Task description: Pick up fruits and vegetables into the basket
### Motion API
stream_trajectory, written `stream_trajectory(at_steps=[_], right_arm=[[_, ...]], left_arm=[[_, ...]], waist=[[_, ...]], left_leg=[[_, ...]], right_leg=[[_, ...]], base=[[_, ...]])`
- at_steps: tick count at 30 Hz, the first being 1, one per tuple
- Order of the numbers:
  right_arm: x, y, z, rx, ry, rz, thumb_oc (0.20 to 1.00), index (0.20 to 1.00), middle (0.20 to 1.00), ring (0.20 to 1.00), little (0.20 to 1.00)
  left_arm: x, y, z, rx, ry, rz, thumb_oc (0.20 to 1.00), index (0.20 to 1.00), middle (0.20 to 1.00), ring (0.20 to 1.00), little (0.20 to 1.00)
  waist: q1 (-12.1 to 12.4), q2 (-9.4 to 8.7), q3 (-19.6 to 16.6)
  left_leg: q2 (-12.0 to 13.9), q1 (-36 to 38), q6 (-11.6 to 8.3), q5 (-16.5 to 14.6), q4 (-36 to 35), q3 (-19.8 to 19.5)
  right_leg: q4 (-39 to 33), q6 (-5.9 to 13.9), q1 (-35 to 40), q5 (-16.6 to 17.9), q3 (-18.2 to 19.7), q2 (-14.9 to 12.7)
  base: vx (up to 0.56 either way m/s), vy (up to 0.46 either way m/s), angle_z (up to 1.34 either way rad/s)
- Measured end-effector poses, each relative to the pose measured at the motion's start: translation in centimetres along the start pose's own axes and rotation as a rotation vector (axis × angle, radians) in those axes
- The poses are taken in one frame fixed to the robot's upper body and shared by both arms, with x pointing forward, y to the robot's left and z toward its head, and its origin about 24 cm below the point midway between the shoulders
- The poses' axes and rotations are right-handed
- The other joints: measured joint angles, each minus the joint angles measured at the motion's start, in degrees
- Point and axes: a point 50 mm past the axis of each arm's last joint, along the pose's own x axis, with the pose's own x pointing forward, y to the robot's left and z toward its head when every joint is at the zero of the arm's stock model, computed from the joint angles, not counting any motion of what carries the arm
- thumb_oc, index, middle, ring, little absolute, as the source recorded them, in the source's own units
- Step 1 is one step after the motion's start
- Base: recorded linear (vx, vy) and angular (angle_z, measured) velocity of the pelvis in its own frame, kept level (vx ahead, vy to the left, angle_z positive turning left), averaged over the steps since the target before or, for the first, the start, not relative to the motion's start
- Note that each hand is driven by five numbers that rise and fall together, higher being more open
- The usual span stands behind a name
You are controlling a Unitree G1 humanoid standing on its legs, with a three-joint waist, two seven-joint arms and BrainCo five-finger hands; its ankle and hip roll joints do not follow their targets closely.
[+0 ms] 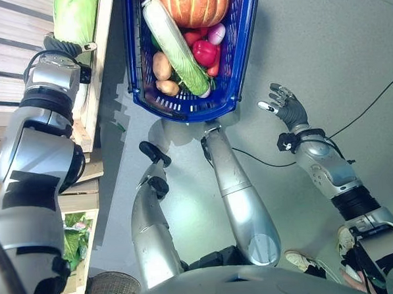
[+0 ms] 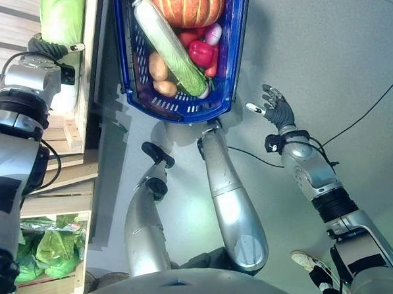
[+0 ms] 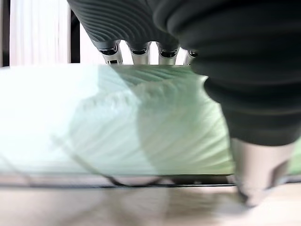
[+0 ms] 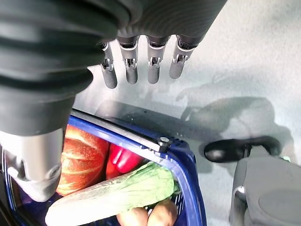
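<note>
The right hand (image 1: 283, 106) hangs open over the floor, beside the blue basket (image 1: 239, 59). The basket holds a pumpkin (image 1: 194, 5), long cabbage (image 1: 175, 48), red pepper (image 1: 203, 52) and potatoes (image 1: 161, 66). Farther left, the left hand (image 1: 64, 46) is open over a cabbage (image 1: 75, 16) on the wooden shelf (image 1: 98, 73).
</note>
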Motion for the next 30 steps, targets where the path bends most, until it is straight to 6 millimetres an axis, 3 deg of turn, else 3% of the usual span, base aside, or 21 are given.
stream_trajectory(at_steps=[4, 13, 14, 15, 16, 27, 30], right_arm=[[-0.1, 0.0, -0.1, 0.009, -0.005, 0.003, 1.0, 1.0, 1.0, 1.0, 1.0], [-0.2, 0.5, -0.4, 0.036, -0.005, 0.01, 1.0, 1.0, 1.0, 1.0, 1.0], [-0.3, 0.5, -0.4, 0.038, -0.007, 0.009, 1.0, 1.0, 1.0, 1.0, 1.0], [-0.3, 0.6, -0.4, 0.041, -0.008, 0.007, 1.0, 1.0, 1.0, 1.0, 1.0], [-0.3, 0.6, -0.5, 0.046, -0.009, 0.006, 1.0, 1.0, 1.0, 1.0, 1.0], [-0.3, 1.0, -0.4, 0.078, -0.027, 0.005, 1.0, 1.0, 1.0, 1.0, 1.0], [-0.4, 1.9, 0.0, 0.101, -0.05, 0.027, 1.0, 1.0, 1.0, 1.0, 1.0]], left_arm=[[0.0, -0.3, -0.4, 0.102, 0.017, 0.039, 1.0, 1.0, 1.0, 1.0, 1.0], [-0.3, -1.7, -1.5, 0.143, 0.047, 0.133, 1.0, 1.0, 1.0, 1.0, 1.0], [-0.3, -1.7, -1.5, 0.144, 0.046, 0.14, 0.95, 0.95, 0.95, 0.95, 0.95], [-0.3, -1.9, -1.6, 0.142, 0.045, 0.136, 0.523, 0.523, 0.523, 0.523, 0.523], [-0.4, -2.0, -1.5, 0.133, 0.038, 0.132, 0.2, 0.2, 0.2, 0.2, 0.2], [0.0, -1.9, -2.1, -0.034, -0.038, 0.146, 0.2, 0.2, 0.2, 0.2, 0.2], [0.0, -1.9, -2.8, -0.065, -0.036, 0.147, 0.2, 0.2, 0.2, 0.2, 0.2]], waist=[[-0.1, 0.0, 0.0], [-0.1, -0.01, 0.0], [-0.1, -0.01, 0.0], [-0.1, -0.01, 0.0], [-0.1, -0.01, 0.0], [0.0, -0.07, 0.0], [0.1, -1.21, 0.6]], left_leg=[[0.0, 0.4, 0.0, 0.0, -0.1, 0.3], [0.1, 0.8, -0.01, 0.0, -0.2, 0.3], [0.1, 0.8, -0.01, 0.0, -0.3, 0.3], [0.1, 0.8, -0.01, 0.0, -0.3, 0.3], [0.1, 0.8, -0.02, 0.0, -0.3, 0.3], [0.2, 0.0, 0.0, 0.0, 0.0, -0.2], [0.2, 2.2, -0.07, 0.0, -0.2, -0.3]], right_leg=[[0.0, 0.01, 0.2, 0.0, 0.2, 0.0], [-0.1, 0.01, 0.5, 0.0, 0.2, 0.1], [-0.1, 0.01, 0.5, 0.0, 0.2, 0.1], [-0.1, 0.01, 0.5, 0.0, 0.1, 0.1], [-0.1, 0.01, 0.5, 0.0, 0.1, 0.1], [0.0, -0.01, 0.3, 0.0, -0.3, 0.1], [-0.1, 0.01, 2.6, 0.0, -0.4, 0.0]], base=[[0.0, -0.025, -0.01], [-0.01, -0.067, 0.0], [-0.01, -0.05, 0.0], [-0.01, -0.051, 0.0], [-0.01, -0.041, 0.0], [0.0, -0.003, 0.0], [-0.02, 0.073, 0.01]])
